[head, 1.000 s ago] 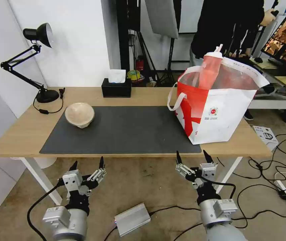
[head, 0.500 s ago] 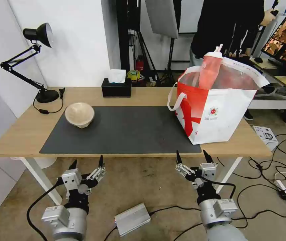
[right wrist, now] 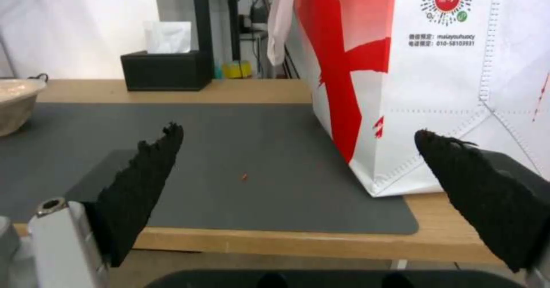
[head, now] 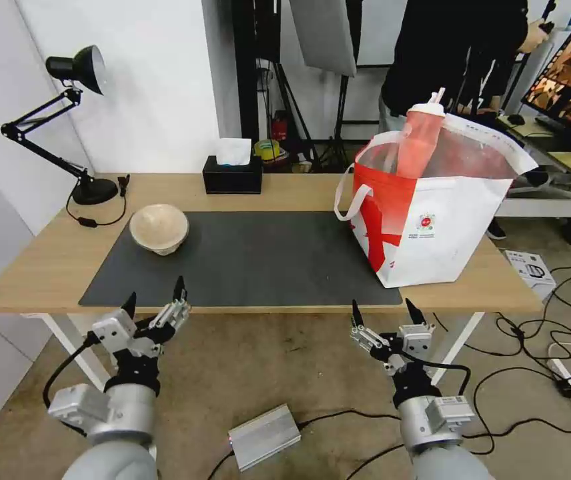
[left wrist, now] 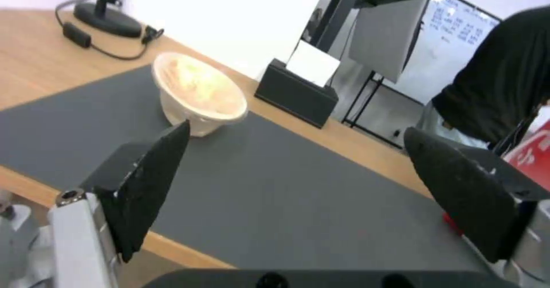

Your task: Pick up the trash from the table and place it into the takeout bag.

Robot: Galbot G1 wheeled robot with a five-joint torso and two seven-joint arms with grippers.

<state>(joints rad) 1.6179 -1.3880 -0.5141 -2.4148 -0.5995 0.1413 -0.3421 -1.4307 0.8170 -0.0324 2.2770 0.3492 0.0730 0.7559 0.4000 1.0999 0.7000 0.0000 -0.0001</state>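
A beige pulp bowl point(head: 159, 229) point(left wrist: 197, 92) stands on the left part of the dark grey mat point(head: 245, 260) on the light-wood table point(head: 45, 267). The takeout bag point(head: 432, 213) point(right wrist: 435, 81), white with a red panel, stands at the table's right end. A red cup with white lid and straw point(head: 420, 137) sticks up out of it. My left gripper point(head: 154, 301) point(left wrist: 298, 150) is open at the table's front edge, in front of the bowl. My right gripper point(head: 387, 311) point(right wrist: 298, 150) is open below the front edge, near the bag.
A black tissue box point(head: 233, 175) point(right wrist: 166, 66) sits at the table's back edge and a black desk lamp point(head: 65, 120) at the back left. Cables and a silver box point(head: 263, 437) lie on the floor. A person in black stands behind the bag.
My left arm has risen and moved left, bringing its open gripper up to the table's front edge. The right arm, bowl and bag have stayed where they were.
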